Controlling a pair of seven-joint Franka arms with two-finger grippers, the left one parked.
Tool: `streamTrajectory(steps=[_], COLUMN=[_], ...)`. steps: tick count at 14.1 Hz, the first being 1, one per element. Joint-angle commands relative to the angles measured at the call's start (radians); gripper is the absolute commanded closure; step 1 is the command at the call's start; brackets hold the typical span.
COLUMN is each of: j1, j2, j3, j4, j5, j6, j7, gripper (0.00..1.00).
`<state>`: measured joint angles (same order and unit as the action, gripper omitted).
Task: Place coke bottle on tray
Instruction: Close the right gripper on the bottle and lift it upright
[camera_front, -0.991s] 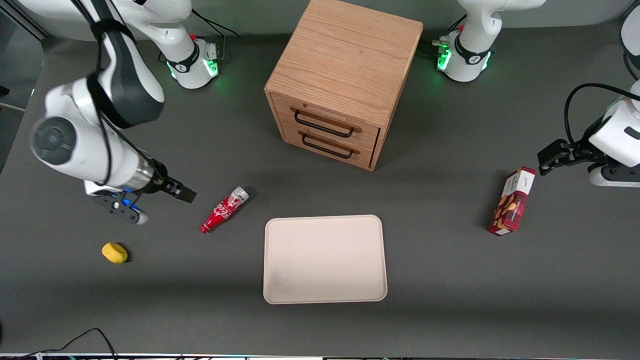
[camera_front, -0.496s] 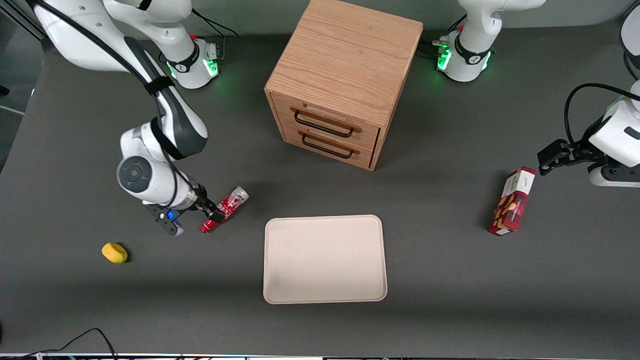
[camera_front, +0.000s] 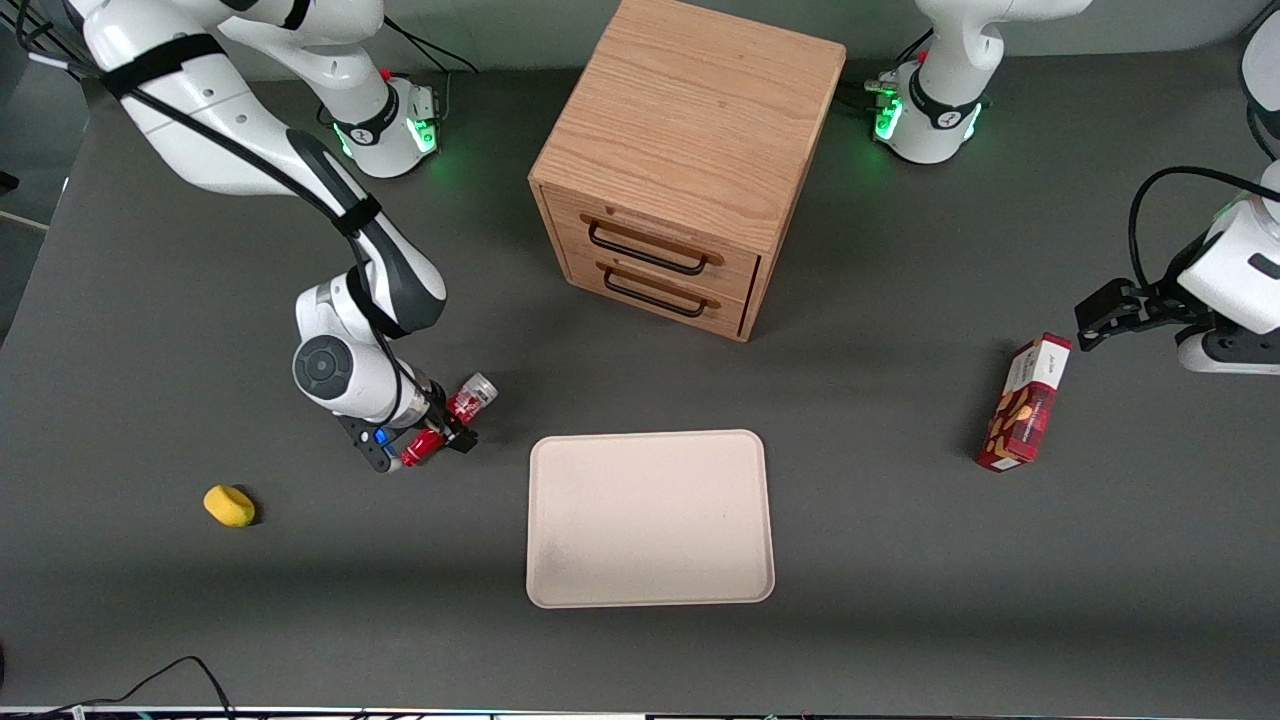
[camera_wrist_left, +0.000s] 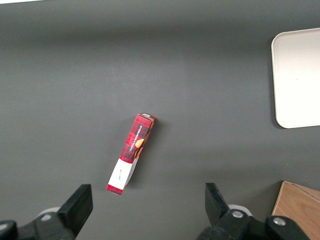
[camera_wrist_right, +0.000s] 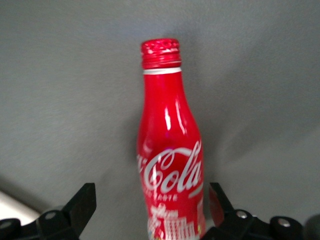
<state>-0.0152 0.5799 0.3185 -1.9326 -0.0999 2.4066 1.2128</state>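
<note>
Grey table (camera_front: 900, 560) | coke bottle (camera_front: 447, 422) lying | gripper (camera_front: 440, 428) open astride it

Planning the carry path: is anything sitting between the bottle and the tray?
Nothing visible. The bottle lies on the table with the open end effector straddling it; only bare table separates it from the tray. The drawer cabinet stands farther from the camera.

from the front i lose the middle of the coke bottle (camera_front: 470, 395) under the gripper (camera_front: 440, 428). the wrist camera cuts off the bottle's (camera_wrist_right: 169, 165) base, and its lower print is too blurred to read.
</note>
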Motion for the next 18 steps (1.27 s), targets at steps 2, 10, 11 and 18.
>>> streamTrajectory(steps=[2,10,11,18], j1=[0.004,0.004,0.004,0.011], j2=[0.021,0.006,-0.008,-0.071], j3=[-0.018,-0.015,-0.009,0.028], j4=[-0.002,0.014,0.017,0.3], j5=[-0.027,-0.023,-0.023,-0.041], j6=[0.022,0.009,-0.007,-0.222], j7=[0.031,0.036,0.039,-0.143], gripper=[0.05,0.96,0.98,0.97])
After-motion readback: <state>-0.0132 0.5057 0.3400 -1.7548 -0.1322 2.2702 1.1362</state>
